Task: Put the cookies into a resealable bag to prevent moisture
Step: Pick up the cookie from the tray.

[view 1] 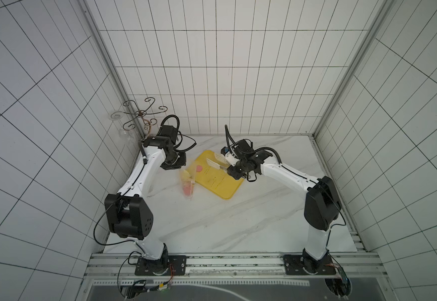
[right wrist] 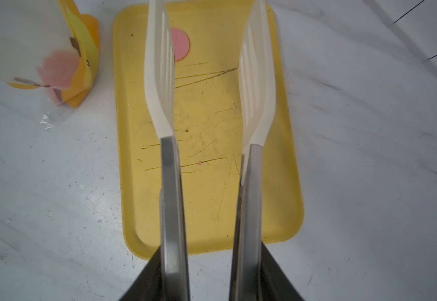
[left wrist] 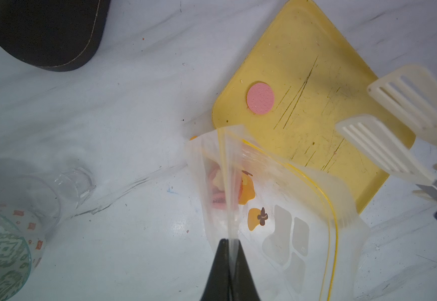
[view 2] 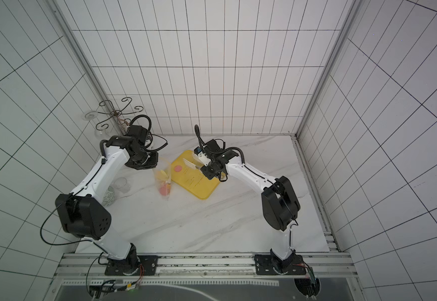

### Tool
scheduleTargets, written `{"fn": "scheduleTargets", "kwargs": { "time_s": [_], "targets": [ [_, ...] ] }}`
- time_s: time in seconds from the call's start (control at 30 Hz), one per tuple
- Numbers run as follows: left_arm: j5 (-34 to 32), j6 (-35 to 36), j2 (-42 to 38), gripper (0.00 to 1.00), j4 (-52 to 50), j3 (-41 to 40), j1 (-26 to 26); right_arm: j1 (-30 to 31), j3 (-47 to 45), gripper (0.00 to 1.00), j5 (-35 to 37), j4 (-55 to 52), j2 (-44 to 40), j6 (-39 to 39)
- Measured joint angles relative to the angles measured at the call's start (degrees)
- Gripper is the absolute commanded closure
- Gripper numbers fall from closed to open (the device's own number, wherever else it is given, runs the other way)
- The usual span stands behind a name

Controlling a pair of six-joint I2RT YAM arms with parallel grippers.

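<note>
One pink cookie (view 1: 199, 168) (view 2: 177, 169) (left wrist: 260, 98) (right wrist: 182, 44) lies near a corner of the yellow tray (view 1: 220, 183) (right wrist: 207, 208). The resealable bag (view 1: 188, 182) (view 2: 164, 182) (left wrist: 290, 208) (right wrist: 55, 70) stands beside the tray, its mouth gaping, with pink cookies (left wrist: 218, 198) (right wrist: 58, 69) inside. My left gripper (left wrist: 230, 242) is shut on the bag's top edge and holds it up. My right gripper (right wrist: 212, 247) (view 1: 234, 170), part open, holds the metal arms of white-tipped tongs (right wrist: 160, 78) (left wrist: 384, 148). The tongs' paddles stand apart above the tray, nothing between them, one paddle partly covering the cookie.
A clear glass cup (left wrist: 55, 190) (view 2: 121, 183) and a green-patterned glass lid (left wrist: 1, 250) sit on the marble table left of the bag. A wire stand (view 1: 142, 113) with a hanging wine glass stands in the back left corner. Tiled walls enclose the table.
</note>
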Motion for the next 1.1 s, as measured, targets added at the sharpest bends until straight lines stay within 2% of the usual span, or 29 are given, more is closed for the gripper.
{"fn": "scheduleTargets", "kwargs": {
  "time_s": [0.17, 0.6, 1.1],
  "targets": [
    [0.3, 0.1, 0.0, 1.0, 0.0, 0.0, 0.0, 2.0, 1.5, 0.52, 0.6, 0.5, 6.9, -1.0],
    [0.9, 0.1, -0.1, 1.0, 0.0, 0.0, 0.0, 4.2, 19.0, 0.52, 1.6, 0.9, 18.6, -1.7],
    [1.0, 0.5, -0.1, 1.0, 0.0, 0.0, 0.0, 5.4, 21.7, 0.53, 3.4, -3.0, 21.6, -2.5]
  ]
}}
